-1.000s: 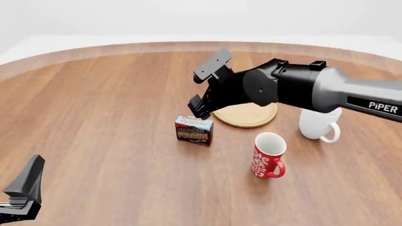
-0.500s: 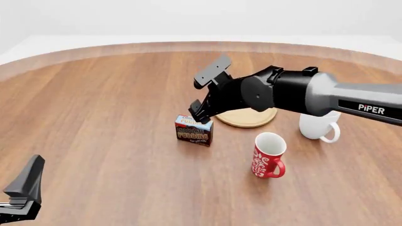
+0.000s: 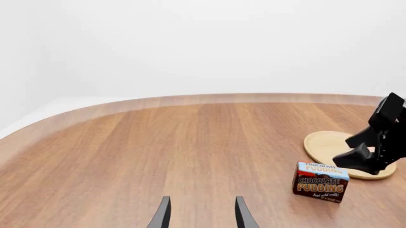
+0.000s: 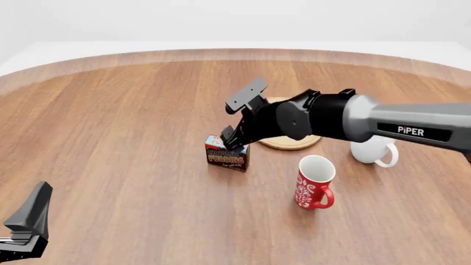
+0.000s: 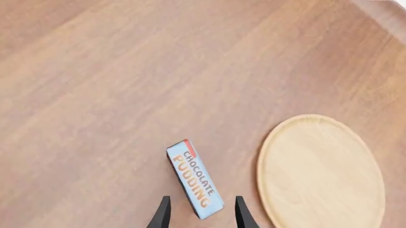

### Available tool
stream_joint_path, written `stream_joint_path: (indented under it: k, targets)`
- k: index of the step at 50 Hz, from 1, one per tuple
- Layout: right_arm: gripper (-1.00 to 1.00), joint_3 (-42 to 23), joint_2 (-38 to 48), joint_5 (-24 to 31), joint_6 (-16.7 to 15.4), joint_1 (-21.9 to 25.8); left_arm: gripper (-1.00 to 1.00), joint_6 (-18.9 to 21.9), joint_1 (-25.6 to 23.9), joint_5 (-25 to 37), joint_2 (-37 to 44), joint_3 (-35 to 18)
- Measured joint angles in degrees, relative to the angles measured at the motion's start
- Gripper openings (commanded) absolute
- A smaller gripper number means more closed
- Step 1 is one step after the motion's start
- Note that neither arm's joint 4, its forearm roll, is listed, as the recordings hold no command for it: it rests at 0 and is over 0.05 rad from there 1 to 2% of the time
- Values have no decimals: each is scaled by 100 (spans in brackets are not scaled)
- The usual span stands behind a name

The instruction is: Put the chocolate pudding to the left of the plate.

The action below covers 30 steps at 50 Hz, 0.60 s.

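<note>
right gripper [image 4: 231,124] lower since earlier frame, now over pudding [image 4: 226,154], fingers spread, empty. straddle narrow top squarely, descend, then close. plate [image 4: 294,142] just beside. left gripper [image 3: 200,216] open, idle near table's front-left edge.

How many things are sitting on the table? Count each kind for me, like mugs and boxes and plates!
Mugs: 2, a red patterned mug and a white mug
Boxes: 1, the chocolate pudding
Plates: 1, the plate, round and wooden
Total: 4 things
</note>
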Motion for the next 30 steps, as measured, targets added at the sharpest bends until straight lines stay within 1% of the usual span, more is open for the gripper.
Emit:
stream_joint_path:
  k: [30]
  targets:
    - [100,101,203,-182,89,-80,100,0,0,0,0,0]
